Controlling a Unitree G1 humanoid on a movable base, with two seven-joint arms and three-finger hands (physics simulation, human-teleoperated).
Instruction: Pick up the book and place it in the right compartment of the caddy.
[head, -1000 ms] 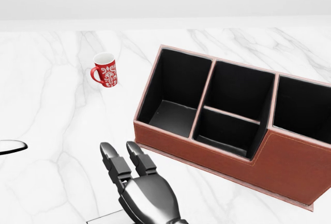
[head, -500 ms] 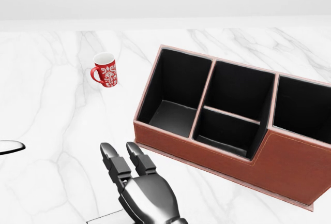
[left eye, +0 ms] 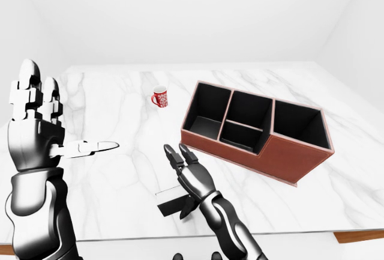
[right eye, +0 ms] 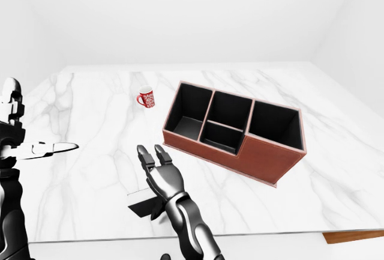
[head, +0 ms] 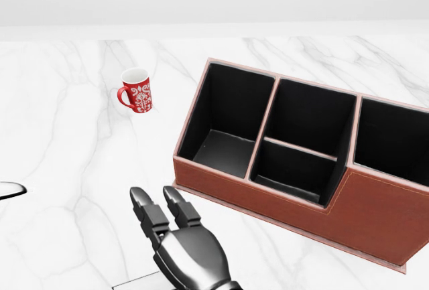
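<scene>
Hovering over the book (left eye: pixel 171 202), your right hand (left eye: pixel 191 176) has fingers extended, ungrasped; caddy (left eye: pixel 258 131) beyond fingertips; left hand (left eye: pixel 36 134) raised, splayed.

Over the last second we see little change: our left hand (left eye: pixel 37 129), raised well left of our right hand (head: pixel 175 236), has slipped slightly further out at the left edge of the head view, and our right hand has sunk a touch lower
</scene>
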